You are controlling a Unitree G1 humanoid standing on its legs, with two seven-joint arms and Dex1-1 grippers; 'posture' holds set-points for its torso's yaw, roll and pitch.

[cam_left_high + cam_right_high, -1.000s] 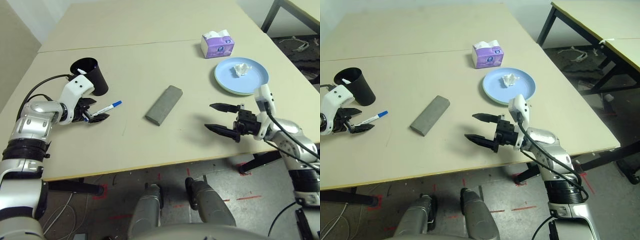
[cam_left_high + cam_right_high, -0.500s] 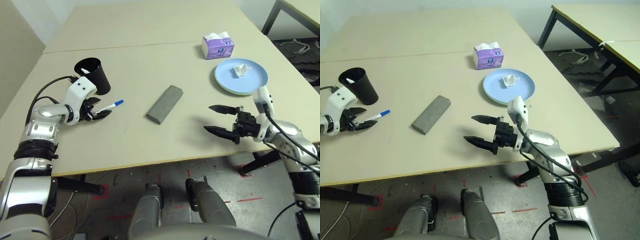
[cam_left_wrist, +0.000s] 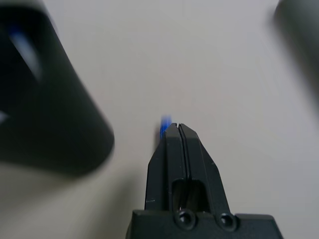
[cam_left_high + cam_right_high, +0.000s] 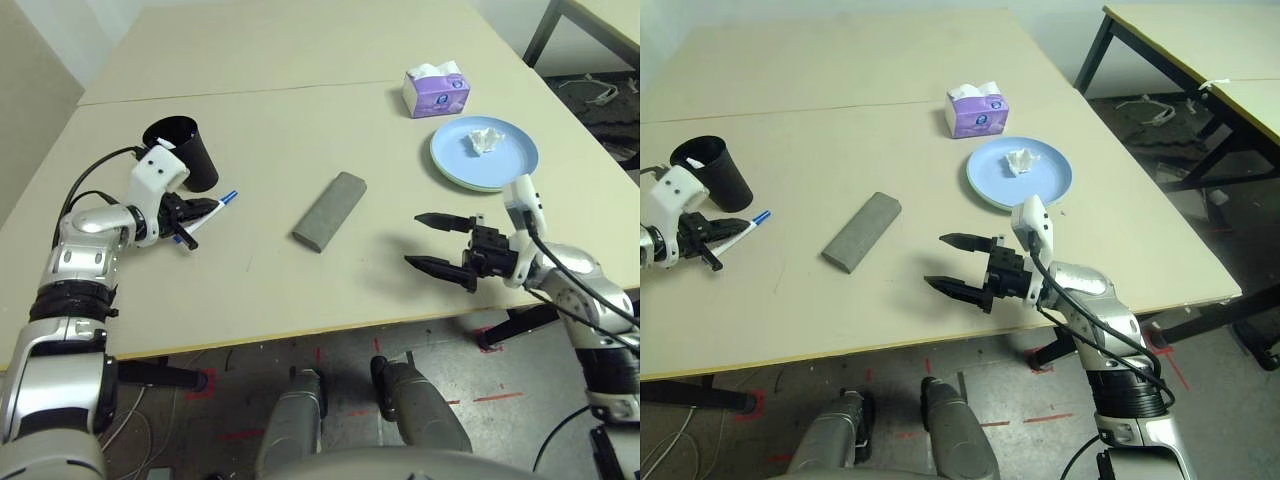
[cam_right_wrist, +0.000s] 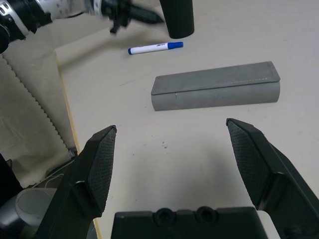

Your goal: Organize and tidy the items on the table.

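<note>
A white marker with a blue cap [image 4: 214, 203] lies on the table [image 4: 300, 120] beside the black cup [image 4: 186, 151]. My left gripper [image 4: 198, 212] is shut, its tips just over the marker near its blue cap; the right wrist view shows a gap between gripper and marker [image 5: 154, 48]. A second marker [image 4: 160, 143] stands in the cup. The grey glasses case [image 4: 329, 209] lies mid-table. My right gripper [image 4: 413, 240] hangs open to its right, holding nothing. The crumpled tissue [image 4: 483, 139] sits on the light-blue plate [image 4: 505, 160], stacked on a light-green one. The sunglasses are out of view.
A purple tissue pack [image 4: 435, 91] stands beyond the plates. A seam [image 4: 250, 92] crosses the table behind the cup. Another table's dark leg [image 4: 545, 30] shows at the far right. Bare tabletop stretches between the case and the near edge.
My left gripper's fingers, spread around the marker before, have come together. The marker's capped end has shifted slightly toward the cup. My right gripper has drifted a little toward the near edge.
</note>
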